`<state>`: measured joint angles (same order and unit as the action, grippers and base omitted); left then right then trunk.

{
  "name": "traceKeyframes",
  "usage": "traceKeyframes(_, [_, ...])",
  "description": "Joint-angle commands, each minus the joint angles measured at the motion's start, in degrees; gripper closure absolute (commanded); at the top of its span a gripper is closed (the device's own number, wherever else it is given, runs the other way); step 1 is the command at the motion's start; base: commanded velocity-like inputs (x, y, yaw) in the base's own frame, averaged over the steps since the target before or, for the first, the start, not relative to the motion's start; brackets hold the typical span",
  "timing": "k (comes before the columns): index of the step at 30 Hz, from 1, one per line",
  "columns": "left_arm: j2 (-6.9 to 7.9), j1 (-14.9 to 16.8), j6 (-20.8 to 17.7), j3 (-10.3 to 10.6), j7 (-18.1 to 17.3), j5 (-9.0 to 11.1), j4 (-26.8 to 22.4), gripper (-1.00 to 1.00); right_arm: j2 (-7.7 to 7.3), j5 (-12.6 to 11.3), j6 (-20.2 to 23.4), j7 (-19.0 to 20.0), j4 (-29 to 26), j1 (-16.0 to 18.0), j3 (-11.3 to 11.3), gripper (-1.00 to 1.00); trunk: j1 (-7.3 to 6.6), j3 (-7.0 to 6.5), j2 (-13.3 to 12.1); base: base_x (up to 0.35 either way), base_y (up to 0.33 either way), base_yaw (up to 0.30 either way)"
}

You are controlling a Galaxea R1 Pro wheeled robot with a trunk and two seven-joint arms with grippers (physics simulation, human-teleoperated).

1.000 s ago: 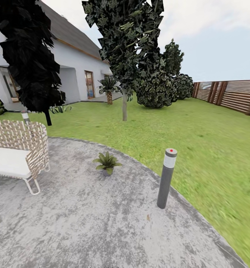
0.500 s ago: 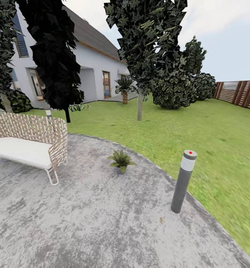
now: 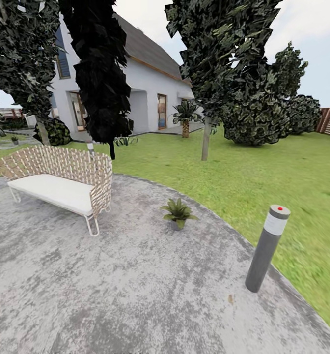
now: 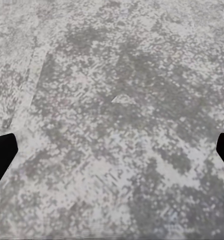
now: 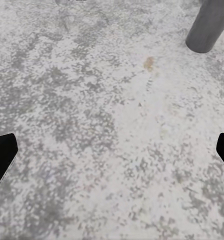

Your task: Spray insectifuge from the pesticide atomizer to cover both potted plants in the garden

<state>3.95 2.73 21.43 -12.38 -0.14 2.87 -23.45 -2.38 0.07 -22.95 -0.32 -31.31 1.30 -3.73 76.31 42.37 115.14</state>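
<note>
Both claws hung over the grey paving. The left claw stood with its fingers wide apart, nothing between them; so did the right claw. A post lamp rose ahead of the right claw. One potted plant sat on the paving, well ahead of both claws, between the bench and the lamp.

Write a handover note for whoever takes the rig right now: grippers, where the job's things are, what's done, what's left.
Left gripper: open, empty, over the grey paving.
Right gripper: open, empty, over paving near the post lamp.
One potted plant stands on the paving, between the wicker bench and the lamp.
Done: nothing held.
Left: find and pick up the atomizer, locate the second plant, spray both.
</note>
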Motion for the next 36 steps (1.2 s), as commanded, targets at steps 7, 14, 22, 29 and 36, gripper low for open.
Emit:
traceKeyframes(7, [0.0,0.1,0.2,0.0,0.0,0.3,0.1,-1.0,0.01,0.1,-0.2,0.0,0.0,0.0,0.0,-1.0,-0.01,0.05,0.0,0.0,0.0,0.28])
traceKeyframes(14, [0.0,0.1,0.2,0.0,0.0,0.3,0.1,-1.0,0.05,0.0,-0.2,0.0,0.0,0.0,0.0,-1.0,-0.01,0.05,0.0,0.0,0.0,0.279])
traceKeyframes(22, [0.0,0.1,0.2,0.0,0.1,0.3,0.1,-1.0,0.07,0.0,-0.2,0.0,0.0,0.0,0.0,-1.0,-0.01,0.03,0.0,0.0,0.0,0.279])
traceKeyframes(29, [0.0,0.1,0.2,0.0,0.1,0.2,0.1,-1.0,0.06,0.1,-0.2,0.0,0.0,0.0,0.1,-1.0,-0.01,-0.12,0.0,0.0,0.0,0.279])
traceKeyframes(36, [-0.03,0.1,0.2,0.2,0.0,0.0,0.1,-1.0,0.09,0.1,-0.2,0.0,0.0,0.0,0.1,-1.0,-0.01,-0.26,0.0,0.0,0.0,0.279])
